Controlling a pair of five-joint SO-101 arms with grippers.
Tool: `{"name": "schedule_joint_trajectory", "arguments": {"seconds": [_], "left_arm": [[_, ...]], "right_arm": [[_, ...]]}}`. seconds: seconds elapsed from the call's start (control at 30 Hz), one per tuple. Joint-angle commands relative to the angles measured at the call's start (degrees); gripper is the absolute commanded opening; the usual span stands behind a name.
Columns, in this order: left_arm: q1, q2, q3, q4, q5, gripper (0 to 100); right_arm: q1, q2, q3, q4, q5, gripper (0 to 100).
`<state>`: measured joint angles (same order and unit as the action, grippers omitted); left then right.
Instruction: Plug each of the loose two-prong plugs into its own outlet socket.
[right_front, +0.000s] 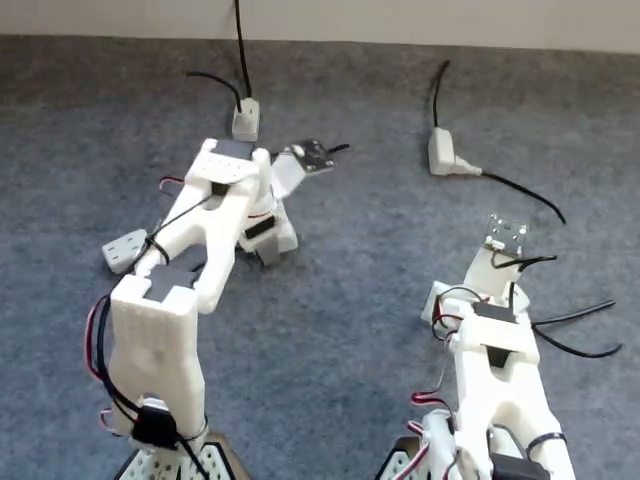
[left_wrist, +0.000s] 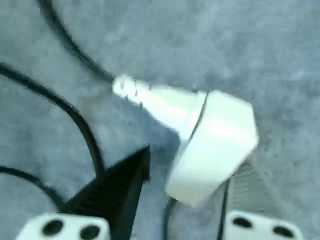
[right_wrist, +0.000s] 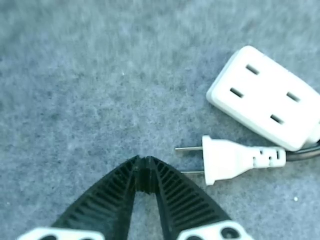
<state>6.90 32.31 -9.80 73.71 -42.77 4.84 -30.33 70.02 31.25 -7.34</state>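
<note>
A white two-prong plug (right_wrist: 225, 160) lies loose on the grey carpet beside a white outlet block (right_wrist: 265, 100); its prongs are bare. My right gripper (right_wrist: 145, 174) is shut and empty, a short way from those prongs. A second plug (left_wrist: 165, 105) sits pushed into another white outlet block (left_wrist: 217, 145), which lies between my left gripper's (left_wrist: 192, 165) spread fingers. There is a gap on the black finger's (left_wrist: 120, 185) side. In the high view this joined pair (right_front: 245, 120) is hidden under the left arm.
A third outlet block with a plug in it (right_front: 445, 155) lies at the back right, its black cord trailing right. A bare outlet block (right_front: 125, 250) lies left of the left arm. Black cords (left_wrist: 80, 125) loop near the left gripper.
</note>
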Motion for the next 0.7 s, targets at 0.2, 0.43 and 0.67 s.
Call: {"name": "schedule_joint_trajectory", "arguments": {"seconds": [0.2, 0.43, 0.67], "left_arm": [[0.1, -5.2, -1.0, -1.8, -0.3, 1], [-1.4, -8.3, -9.9, -9.6, -0.1, 1], [-2.9, -5.1, -24.0, -27.9, 5.8, 1]], "right_arm": [[0.3, -1.2, -0.7, -1.2, -0.7, 0.9], [0.3, -1.2, -0.8, -1.2, -0.7, 0.9], [0.3, -1.2, -0.8, -1.2, -0.7, 0.9]]}}
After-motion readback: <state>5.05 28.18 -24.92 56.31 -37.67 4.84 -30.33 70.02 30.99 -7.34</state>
